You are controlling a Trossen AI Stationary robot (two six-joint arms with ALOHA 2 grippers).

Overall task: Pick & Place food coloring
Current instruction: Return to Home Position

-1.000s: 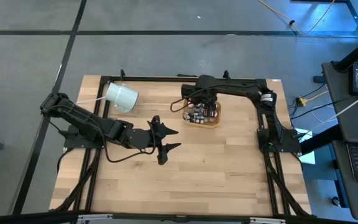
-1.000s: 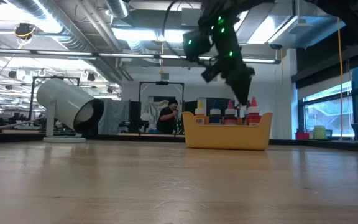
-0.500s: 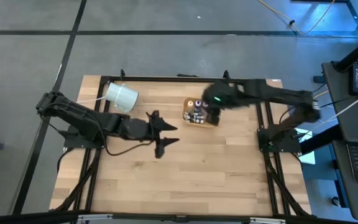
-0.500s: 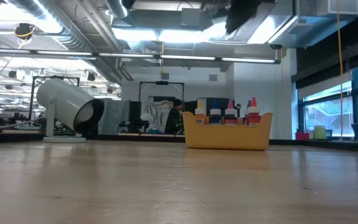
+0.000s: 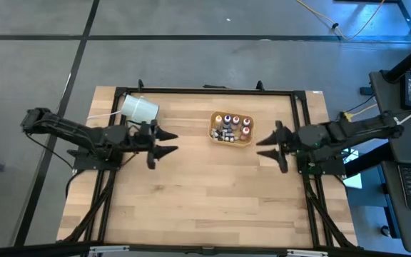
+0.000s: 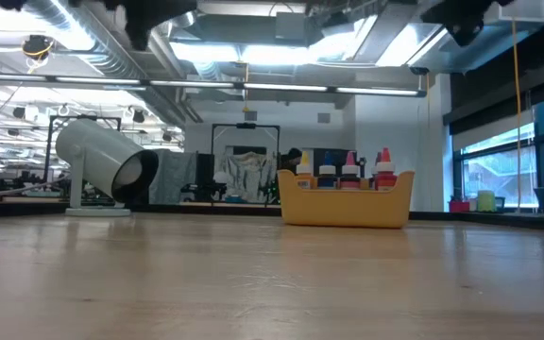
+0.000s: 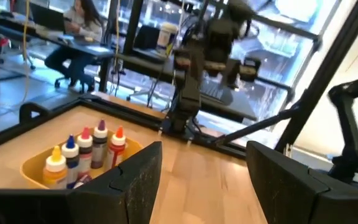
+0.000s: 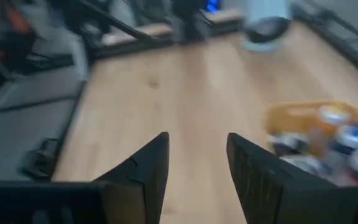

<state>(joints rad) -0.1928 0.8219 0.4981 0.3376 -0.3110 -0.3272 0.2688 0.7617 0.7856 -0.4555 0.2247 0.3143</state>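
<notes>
Several tiny food coloring bottles point(image 5: 231, 127) with red, blue, orange and white caps stand in a tan-orange tray point(image 5: 217, 138) at the table's far middle; they also show in the low view point(image 6: 351, 172) and the left wrist view point(image 7: 86, 149). My left gripper point(image 5: 167, 141) is open and empty, left of the tray, above the table. My right gripper point(image 5: 268, 148) is open and empty, right of the tray, near the table's right edge.
A large white cylinder point(image 5: 139, 111) is held tilted on a stand at the table's far left, its open end toward the near right. The black frame rails point(image 5: 300, 128) run along the table's edges. Bare wood point(image 5: 212, 193) fills the near half.
My right gripper has risen from the tray, empty, and drawn back toward the table's right edge. My left gripper has drawn back toward the left edge and stays open. The bottles stay in the tray.
</notes>
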